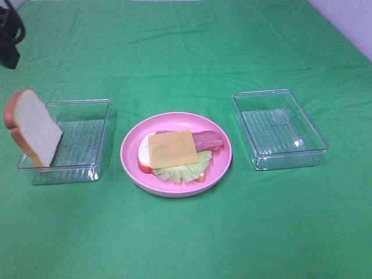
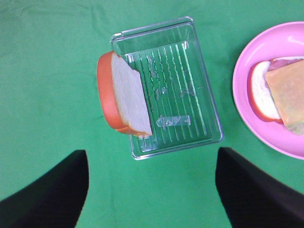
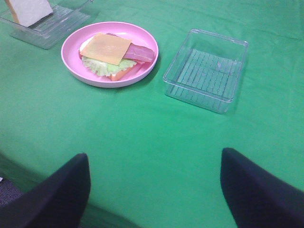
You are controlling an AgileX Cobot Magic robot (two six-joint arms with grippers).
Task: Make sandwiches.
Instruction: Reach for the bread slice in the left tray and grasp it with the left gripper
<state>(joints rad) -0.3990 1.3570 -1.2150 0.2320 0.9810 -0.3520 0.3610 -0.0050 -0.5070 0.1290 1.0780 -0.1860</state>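
On the pink plate [image 1: 221,165] lies an open sandwich: a bottom bread slice [image 1: 143,158], a lettuce leaf [image 1: 183,170], bacon [image 1: 209,139] and a yellow cheese square [image 1: 172,148] on top. A second bread slice [image 1: 32,128] stands tilted against the left rim of the left clear tray [image 1: 81,139]. The left wrist view looks down on this bread slice [image 2: 126,97]; my left gripper [image 2: 152,154] hangs open above the tray's near end, holding nothing. My right gripper [image 3: 154,156] is open over bare cloth, short of the plate [image 3: 71,61]. Only part of my left gripper shows in the exterior view.
An empty clear tray [image 1: 279,128] stands to the right of the plate. Green cloth [image 1: 186,58] covers the whole table. Part of my left gripper shows at the far left edge. The right wrist view shows the table's front edge [image 3: 19,175].
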